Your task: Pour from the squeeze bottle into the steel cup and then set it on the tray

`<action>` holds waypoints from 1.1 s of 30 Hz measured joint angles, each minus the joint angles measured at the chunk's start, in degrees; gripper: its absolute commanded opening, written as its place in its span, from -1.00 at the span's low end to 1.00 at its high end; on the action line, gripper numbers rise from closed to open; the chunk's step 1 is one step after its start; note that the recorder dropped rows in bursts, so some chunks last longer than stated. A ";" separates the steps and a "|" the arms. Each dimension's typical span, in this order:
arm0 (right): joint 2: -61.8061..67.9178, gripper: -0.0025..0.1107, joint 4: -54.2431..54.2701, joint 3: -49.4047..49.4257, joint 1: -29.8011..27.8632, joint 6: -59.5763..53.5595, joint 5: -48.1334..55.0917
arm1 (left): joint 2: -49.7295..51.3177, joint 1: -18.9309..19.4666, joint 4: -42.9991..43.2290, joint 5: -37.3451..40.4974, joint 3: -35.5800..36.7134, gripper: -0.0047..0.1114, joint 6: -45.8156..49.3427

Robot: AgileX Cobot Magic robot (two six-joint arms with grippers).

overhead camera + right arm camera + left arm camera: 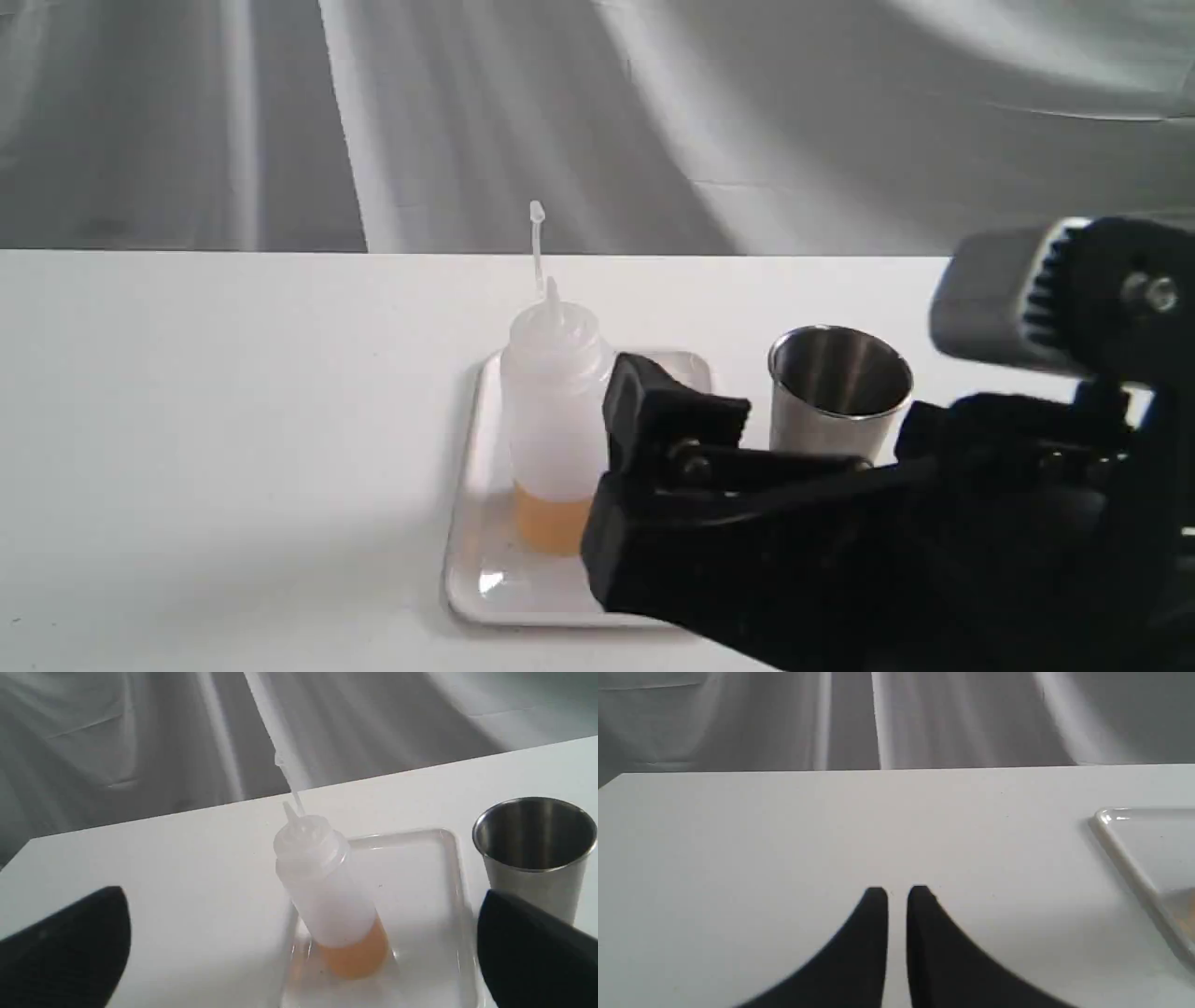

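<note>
The bottle point(553, 411) stands upright on the tray point(485, 583), mid-counter point(233, 420), with a little amber liquid at its base. The cup point(836, 397) sits just beside the tray, toward the counter's right edge; its contents are hidden. The right gripper point(299, 919) is spread wide, facing the bottle without touching it. The left gripper point(897, 896) is nearly closed and empty. This looks like either a pre-grasp or a finished placement. A grasp would mean closing on the bottle's midsection.
</note>
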 measured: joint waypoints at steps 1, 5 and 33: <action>-0.31 0.90 0.00 0.00 0.00 0.00 0.00 | 0.00 0.00 0.00 0.00 0.00 -0.78 0.00; -1.41 0.90 0.00 0.00 0.00 -0.26 0.00 | 0.00 0.00 0.00 0.00 0.00 -0.78 0.00; -13.79 0.90 -15.68 1.25 -35.19 -30.68 60.52 | 0.00 0.00 0.00 0.00 0.00 -0.78 0.00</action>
